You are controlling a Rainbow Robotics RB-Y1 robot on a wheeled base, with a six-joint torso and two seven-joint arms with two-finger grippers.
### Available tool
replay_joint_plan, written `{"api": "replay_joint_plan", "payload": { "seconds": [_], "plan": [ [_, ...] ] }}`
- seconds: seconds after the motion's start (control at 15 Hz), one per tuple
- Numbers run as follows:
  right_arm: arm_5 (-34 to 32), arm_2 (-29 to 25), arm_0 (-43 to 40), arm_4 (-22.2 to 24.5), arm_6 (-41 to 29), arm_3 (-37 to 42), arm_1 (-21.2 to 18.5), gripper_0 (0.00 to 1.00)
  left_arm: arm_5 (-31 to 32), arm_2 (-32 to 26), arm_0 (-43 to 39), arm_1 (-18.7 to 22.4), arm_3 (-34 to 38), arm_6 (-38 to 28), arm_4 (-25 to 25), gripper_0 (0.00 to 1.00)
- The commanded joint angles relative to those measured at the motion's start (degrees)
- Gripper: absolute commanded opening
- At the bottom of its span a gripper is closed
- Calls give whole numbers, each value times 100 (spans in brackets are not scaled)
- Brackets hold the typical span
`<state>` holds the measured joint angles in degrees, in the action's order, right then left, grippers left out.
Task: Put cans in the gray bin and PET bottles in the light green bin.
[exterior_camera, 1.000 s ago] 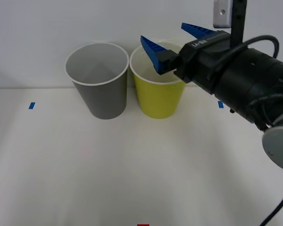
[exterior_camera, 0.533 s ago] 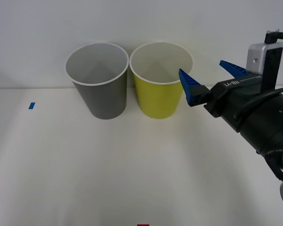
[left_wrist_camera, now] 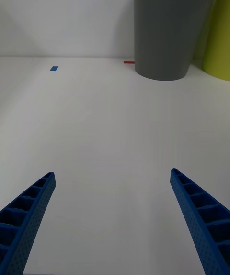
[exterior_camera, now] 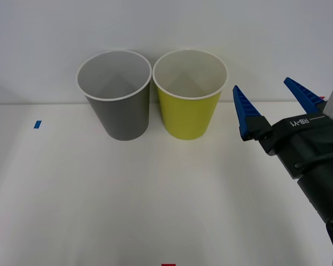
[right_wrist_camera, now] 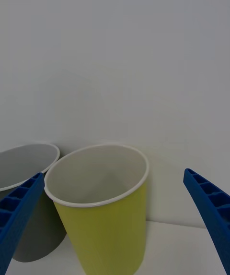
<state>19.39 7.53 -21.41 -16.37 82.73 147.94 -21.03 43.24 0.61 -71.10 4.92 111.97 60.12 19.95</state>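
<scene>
Front view: white worktop (exterior_camera: 127, 210) with the gray bin (exterior_camera: 116, 94) and the light green bin (exterior_camera: 190, 94) standing upright side by side at the back, rims almost touching, white insides. Right claw (exterior_camera: 272, 102) raised just right of the light green bin, blue fingers spread wide, nothing held. Small blue tape mark (exterior_camera: 37, 124) far left. Right wrist view: light green bin (right_wrist_camera: 103, 203) between the parted fingers (right_wrist_camera: 211, 212), gray bin (right_wrist_camera: 28, 208) beside it. Left wrist view: left claw (left_wrist_camera: 115, 222) released, low over bare worktop (left_wrist_camera: 105, 126), gray bin (left_wrist_camera: 170, 25) well ahead, sliver of light green bin (left_wrist_camera: 218, 40) alongside.
</scene>
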Motion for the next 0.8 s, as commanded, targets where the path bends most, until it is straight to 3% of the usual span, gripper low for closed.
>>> {"api": "replay_joint_plan", "payload": {
  "seconds": [0.07, 0.27, 0.47, 0.67, 0.8],
  "plan": [
    [-1464, 179, -733, 178, 112, -872, -182, 100, 0, 0, 0, 0, 0, 0, 0, 82],
    [-2827, 196, -1260, 195, 138, -1936, -173, 100, 0, 0, 0, 0, 0, 0, 0, 82],
    [-3178, 161, -1577, 169, 94, -2305, -173, 100, 0, 0, 0, 0, 0, 0, 0, 82],
    [-4101, 161, -1867, 221, 68, -2867, -279, 100, 0, 0, 0, 0, 0, 0, 0, 82],
    [-4330, 196, -2157, 292, 50, -2885, -402, 100, 0, 0, 0, 0, 0, 0, 0, 82]
  ]
}}
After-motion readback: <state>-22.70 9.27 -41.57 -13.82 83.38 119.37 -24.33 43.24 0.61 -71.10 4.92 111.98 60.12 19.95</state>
